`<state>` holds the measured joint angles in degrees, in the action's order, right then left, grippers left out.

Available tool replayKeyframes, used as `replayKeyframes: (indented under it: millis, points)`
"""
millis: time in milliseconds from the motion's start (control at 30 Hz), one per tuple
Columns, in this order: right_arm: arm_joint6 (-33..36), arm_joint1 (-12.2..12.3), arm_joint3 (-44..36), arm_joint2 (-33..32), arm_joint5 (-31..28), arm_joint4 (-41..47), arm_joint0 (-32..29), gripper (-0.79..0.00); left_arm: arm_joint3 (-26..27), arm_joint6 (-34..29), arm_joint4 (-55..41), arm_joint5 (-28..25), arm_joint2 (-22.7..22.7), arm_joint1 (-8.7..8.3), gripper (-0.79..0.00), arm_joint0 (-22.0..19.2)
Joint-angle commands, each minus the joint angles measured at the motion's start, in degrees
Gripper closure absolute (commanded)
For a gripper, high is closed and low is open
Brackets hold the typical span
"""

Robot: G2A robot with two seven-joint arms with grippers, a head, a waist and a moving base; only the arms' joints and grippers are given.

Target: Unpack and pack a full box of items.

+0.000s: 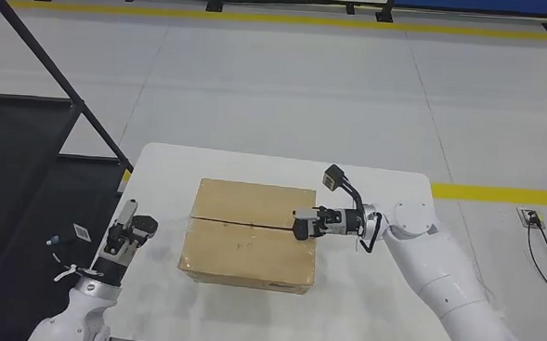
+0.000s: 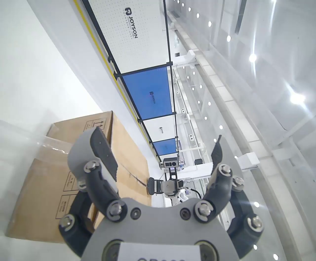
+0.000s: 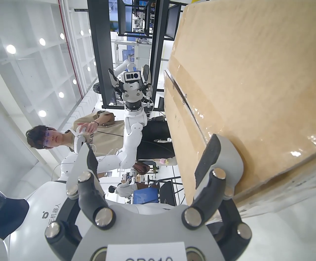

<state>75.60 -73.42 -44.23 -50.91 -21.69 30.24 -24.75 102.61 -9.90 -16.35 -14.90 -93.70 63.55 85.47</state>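
The closed cardboard box point(image 1: 249, 234) (clear tape along its top seam) sits in the middle of the white table point(image 1: 384, 186); the right gripper point(image 3: 151, 145) is spread wide at the box's right edge, one finger over the lid beside the seam; the left gripper point(image 2: 158, 141), also wide and empty, is left of the box, apart from it.
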Motion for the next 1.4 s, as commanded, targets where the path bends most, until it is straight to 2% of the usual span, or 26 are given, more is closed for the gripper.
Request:
replayKeyframes:
  millis: [0,167,233,400,700,900,1067,1367]
  points:
    - [0.0,0.0,0.0,0.0,0.0,0.0,0.0,-0.785,0.0,0.0,0.0,0.0,0.1,0.0,-0.785,0.0]
    - [0.0,0.0,0.0,0.0,0.0,0.0,0.0,-0.785,-0.3,0.4,-0.2,0.4,0.1,0.04,-0.785,0.1]
    - [0.0,0.0,0.0,0.0,0.0,0.0,0.0,-0.785,-1.5,1.2,-3.6,3.3,1.1,0.36,-0.785,0.0]
    - [-2.1,0.2,-2.8,-0.3,1.1,-1.1,-1.3,-0.785,-5.5,3.2,-8.5,5.8,1.9,0.95,-0.785,0.7]
    - [-2.3,0.6,-5.5,-1.0,3.4,-2.6,-2.3,-0.785,-10.6,3.0,-9.9,6.6,4.4,1.74,-0.785,0.5]
    - [-1.8,0.4,-5.3,-1.0,3.6,-2.6,-2.4,-0.785,-17.2,5.0,-11.8,10.1,7.2,2.56,-0.785,-6.9]
    - [-1.7,0.2,-4.6,-1.0,3.6,-2.4,-2.5,-0.785,-23.5,3.6,-14.4,11.8,9.1,3.22,-0.785,-13.2]
    - [-1.1,0.3,-3.9,-1.5,3.6,-2.6,-2.7,-0.785,-31.1,4.8,-19.8,11.0,9.0,4.24,-0.785,-19.7]
